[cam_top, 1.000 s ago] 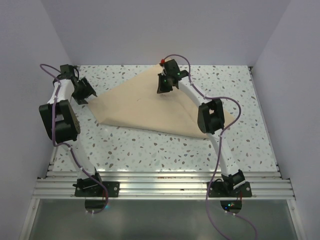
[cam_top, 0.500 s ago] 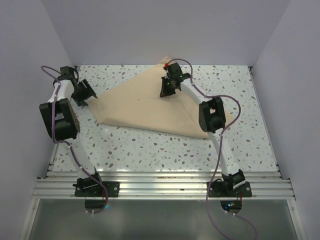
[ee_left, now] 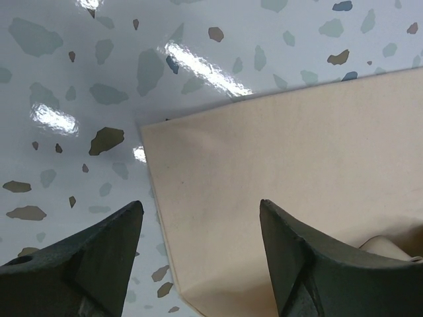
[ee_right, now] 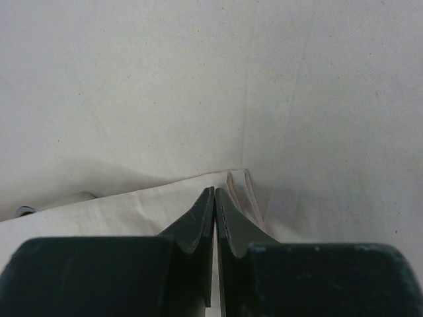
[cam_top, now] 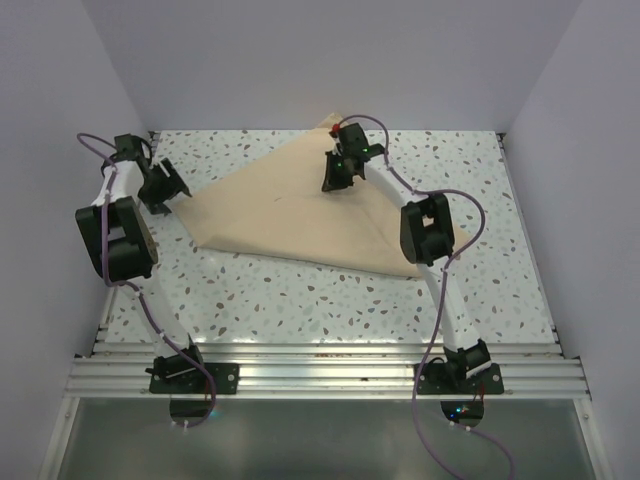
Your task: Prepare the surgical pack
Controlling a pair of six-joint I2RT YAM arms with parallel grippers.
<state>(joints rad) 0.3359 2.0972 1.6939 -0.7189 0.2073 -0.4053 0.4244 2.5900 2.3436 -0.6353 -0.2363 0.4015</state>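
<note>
The tan surgical pack (cam_top: 290,215) lies folded in a triangle across the middle of the bench (cam_top: 300,300). The right hand (ee_right: 215,193), fingers pressed together, pinches a cloth layer, likely to draw it over. The left hand (ee_left: 199,206) gapes wide above the pack's left corner, empty, ready to grip.

We seem to be looking into a robotics lab test cell. Plain pale walls (cam_top: 330,60) box in a speckled tabletop (cam_top: 300,300), and an aluminium rail (cam_top: 320,375) carries two bolted arm bases (cam_top: 195,378)
</note>
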